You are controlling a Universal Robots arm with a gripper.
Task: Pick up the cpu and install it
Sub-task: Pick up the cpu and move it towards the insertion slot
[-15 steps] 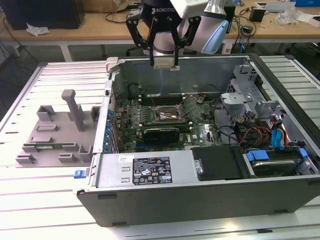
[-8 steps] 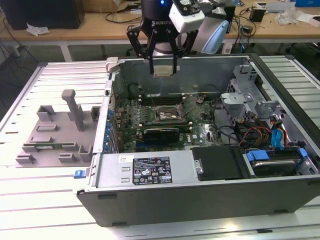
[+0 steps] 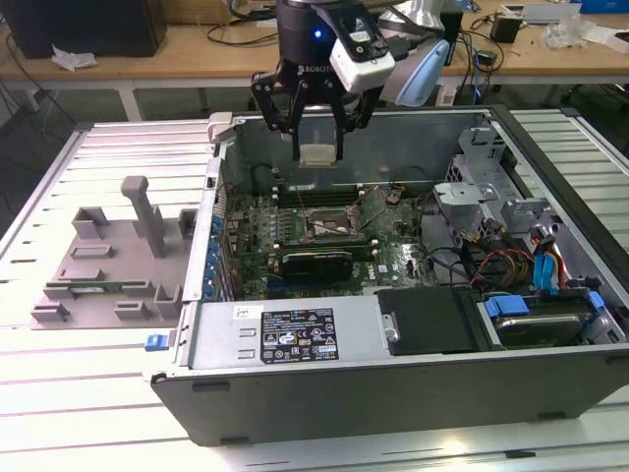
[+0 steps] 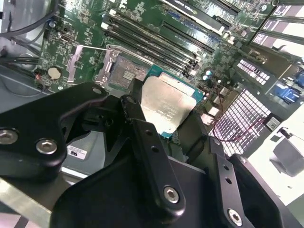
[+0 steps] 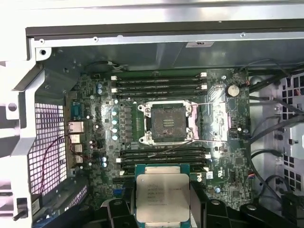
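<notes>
one hand [image 3: 319, 149] grips cpu [image 5: 162, 197]; first wrist view shows socket [image 5: 167, 123].

**Arm end and gripper: parts to recognise**

In the exterior view, your black multi-link gripper [image 3: 319, 149] joins a black cylindrical wrist [image 3: 295, 29], which carries a small blue light [image 3: 316, 33]. White lettering [image 3: 313, 71] marks the gripper body. A white box-shaped camera housing [image 3: 362, 57] sits beside it, next to a pale blue-grey rounded arm joint [image 3: 425, 67]. In the second wrist view, note the matte black finger links [image 4: 147, 152], pinned with silver round-headed screws [image 4: 171, 194].
</notes>
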